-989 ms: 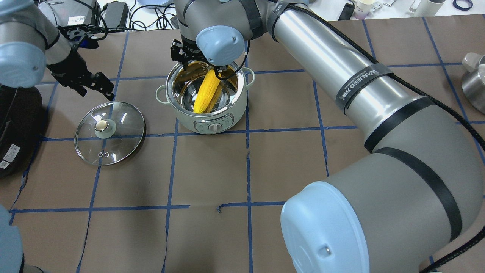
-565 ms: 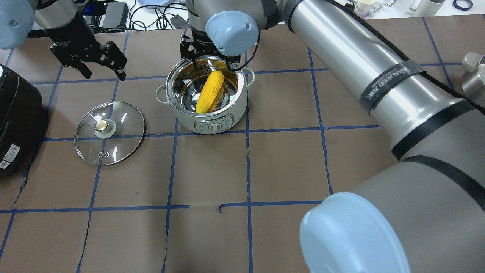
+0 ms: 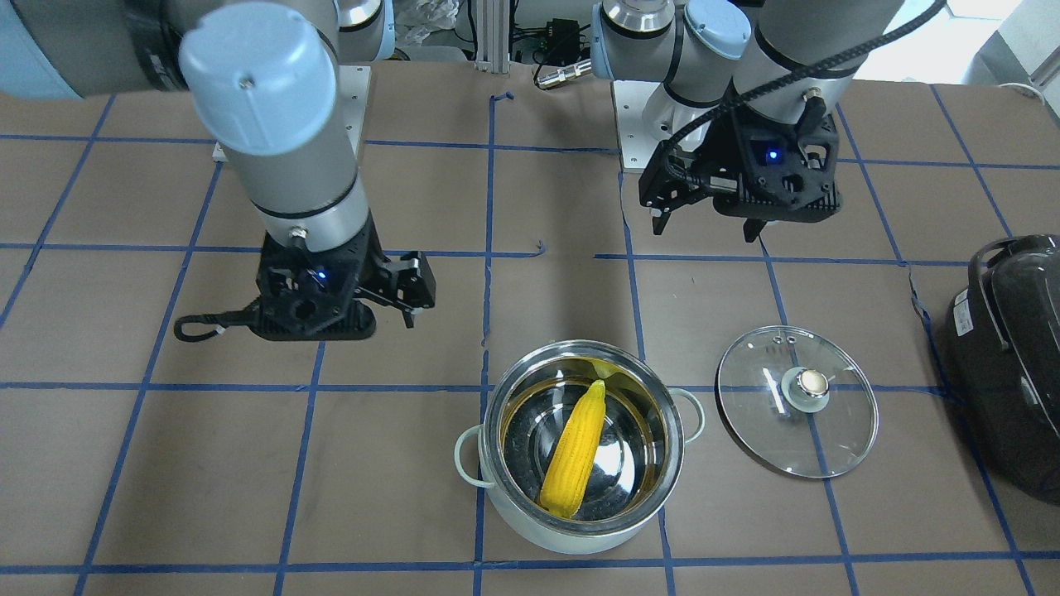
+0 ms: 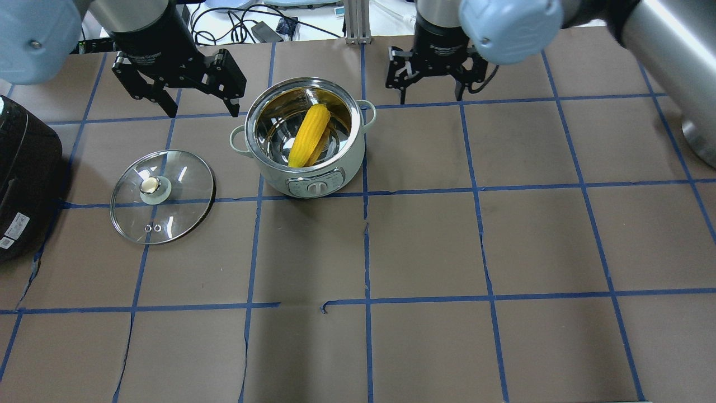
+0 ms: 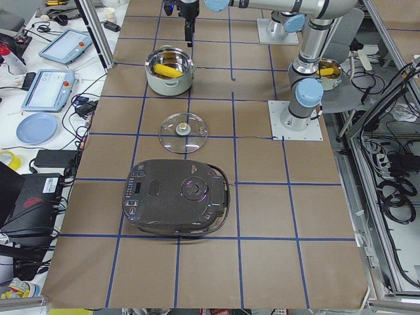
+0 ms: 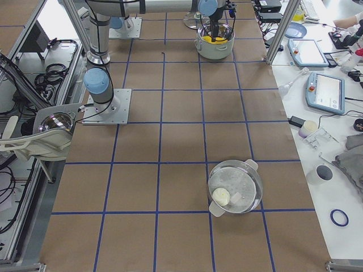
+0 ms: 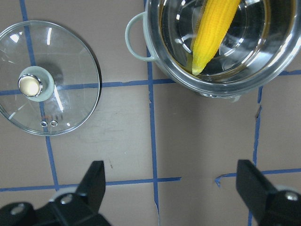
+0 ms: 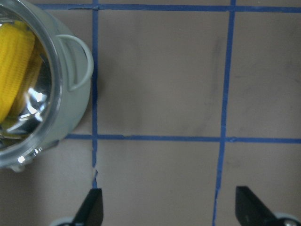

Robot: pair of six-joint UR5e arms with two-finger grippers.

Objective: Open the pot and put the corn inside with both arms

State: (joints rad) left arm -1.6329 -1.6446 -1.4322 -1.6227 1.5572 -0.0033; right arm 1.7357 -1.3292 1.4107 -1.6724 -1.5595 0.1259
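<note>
The mint-white pot (image 4: 347, 168) stands open on the brown table, also in the front view (image 3: 530, 536). The yellow corn (image 4: 307, 134) lies slanted inside it, tip against the steel wall; it also shows in the front view (image 3: 574, 451) and both wrist views (image 7: 211, 33) (image 8: 14, 70). The glass lid (image 4: 179, 184) with its gold knob lies flat to the pot's left (image 3: 828, 430) (image 7: 70, 94). My left gripper (image 4: 201, 109) hovers open and empty at the pot's far left. My right gripper (image 4: 428, 84) hovers open and empty at the pot's far right.
A big black rounded appliance (image 4: 22, 179) (image 3: 1010, 356) sits at the table's left edge, past the lid. A second steel pot with white pieces inside stands far along the table on the right. Cables (image 4: 240, 22) lie beyond the far edge.
My right gripper has lifted out of the pot and moved right, leaving the corn inside. My left gripper has moved away from the lid, farther back and right, toward the pot.
</note>
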